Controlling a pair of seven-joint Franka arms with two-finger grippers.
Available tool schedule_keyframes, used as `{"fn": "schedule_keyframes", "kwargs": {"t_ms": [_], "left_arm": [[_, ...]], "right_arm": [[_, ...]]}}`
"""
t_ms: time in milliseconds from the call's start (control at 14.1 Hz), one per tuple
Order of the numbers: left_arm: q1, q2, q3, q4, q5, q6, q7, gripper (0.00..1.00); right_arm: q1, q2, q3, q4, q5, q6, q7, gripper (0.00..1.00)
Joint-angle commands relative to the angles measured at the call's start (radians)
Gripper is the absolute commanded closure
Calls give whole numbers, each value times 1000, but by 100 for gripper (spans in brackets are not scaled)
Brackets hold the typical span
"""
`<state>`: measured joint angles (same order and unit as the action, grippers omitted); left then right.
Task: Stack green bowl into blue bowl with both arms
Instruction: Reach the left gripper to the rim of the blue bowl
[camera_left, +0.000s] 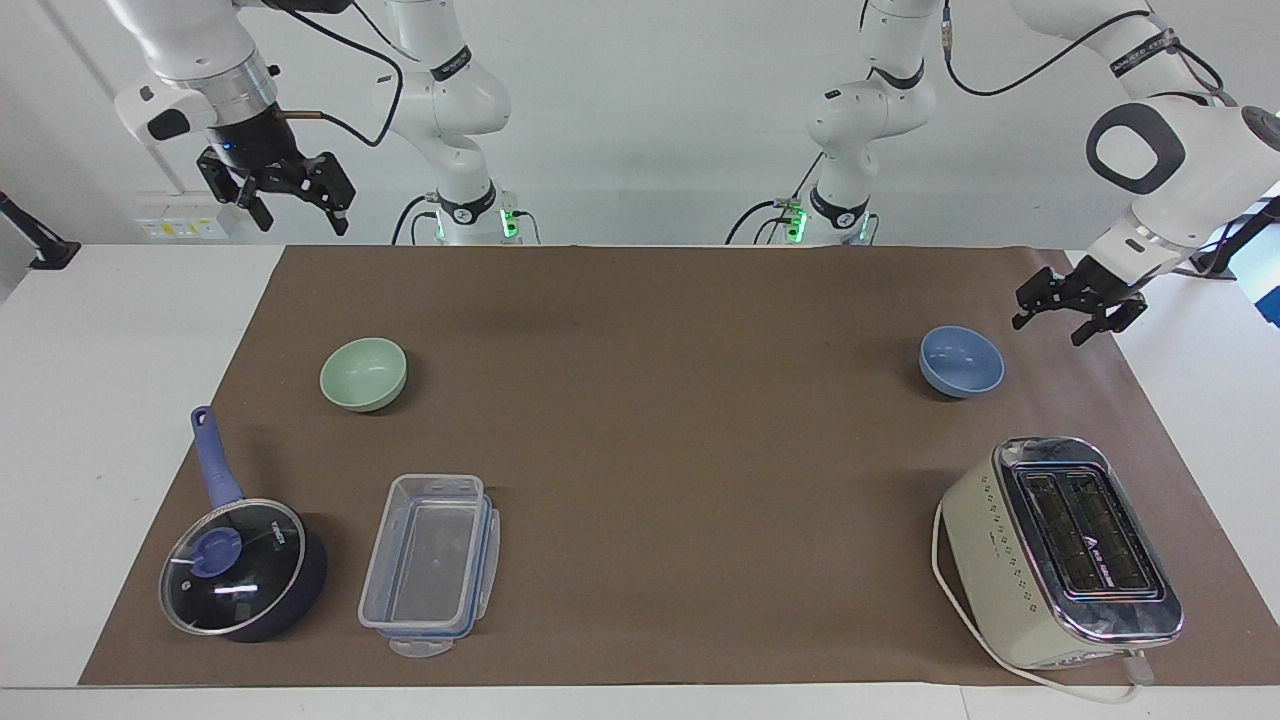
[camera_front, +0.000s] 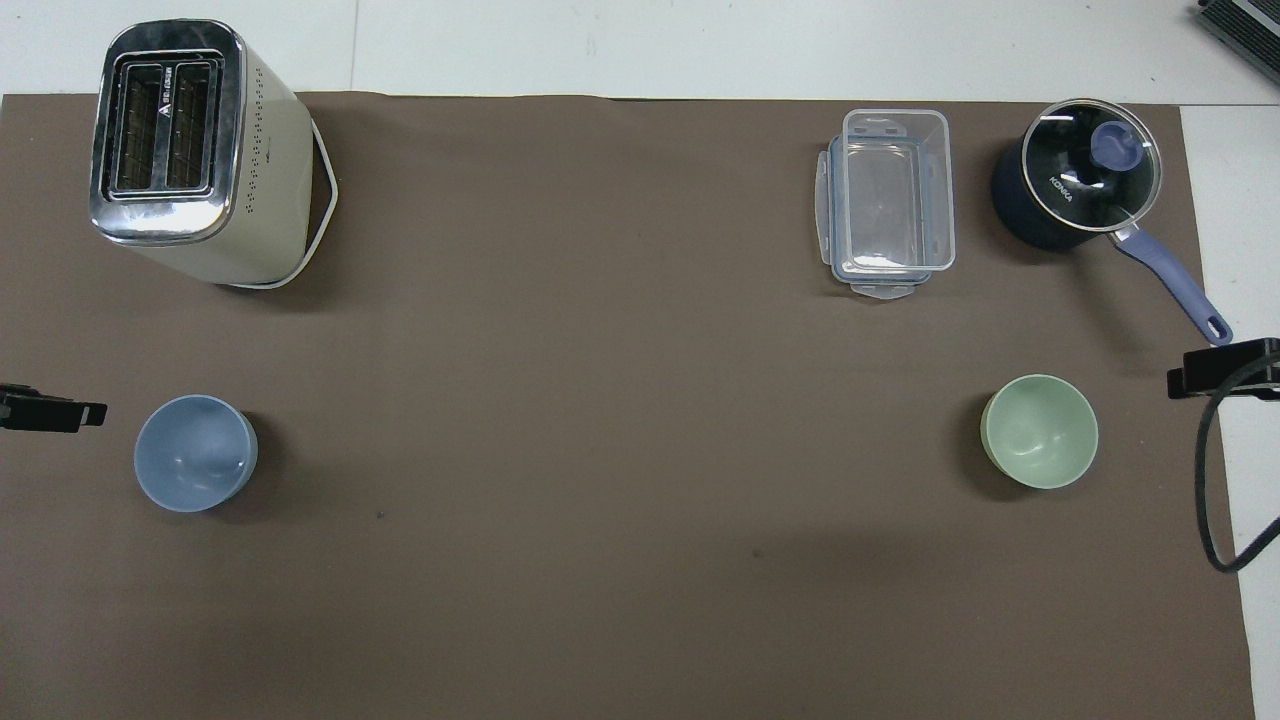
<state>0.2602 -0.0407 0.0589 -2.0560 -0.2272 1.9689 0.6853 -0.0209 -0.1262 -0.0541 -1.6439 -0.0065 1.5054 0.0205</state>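
Observation:
The pale green bowl (camera_left: 363, 372) (camera_front: 1040, 431) sits upright on the brown mat toward the right arm's end of the table. The pale blue bowl (camera_left: 961, 360) (camera_front: 194, 452) sits upright toward the left arm's end. My left gripper (camera_left: 1048, 330) hangs open and low over the mat's edge, just beside the blue bowl and apart from it. One of its fingers (camera_front: 60, 412) shows in the overhead view. My right gripper (camera_left: 300, 222) waits open and high over the table's corner, well clear of the green bowl. Both grippers hold nothing.
A cream toaster (camera_left: 1065, 550) with its cord stands farther from the robots than the blue bowl. A clear plastic container (camera_left: 430, 565) and a dark-blue lidded saucepan (camera_left: 240, 570) lie farther out than the green bowl. The saucepan's handle (camera_left: 213, 450) points toward the robots.

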Motion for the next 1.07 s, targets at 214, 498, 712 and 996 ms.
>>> {"fn": "schedule_keyframes", "kwargs": {"t_ms": [214, 498, 712, 996], "left_arm": [[93, 76, -10, -93, -132, 119, 177, 0], [88, 133, -10, -112, -193, 162, 220, 2], [73, 134, -10, -148, -198, 183, 218, 7], [71, 124, -10, -176, -198, 188, 212, 36]], "right_arm": [[-5, -16, -1, -16, -12, -8, 6, 0], [-5, -18, -3, -16, -12, -8, 6, 0], [-5, -20, -3, -20, -12, -7, 6, 0], [-5, -20, -3, -22, -12, -7, 6, 0]]}}
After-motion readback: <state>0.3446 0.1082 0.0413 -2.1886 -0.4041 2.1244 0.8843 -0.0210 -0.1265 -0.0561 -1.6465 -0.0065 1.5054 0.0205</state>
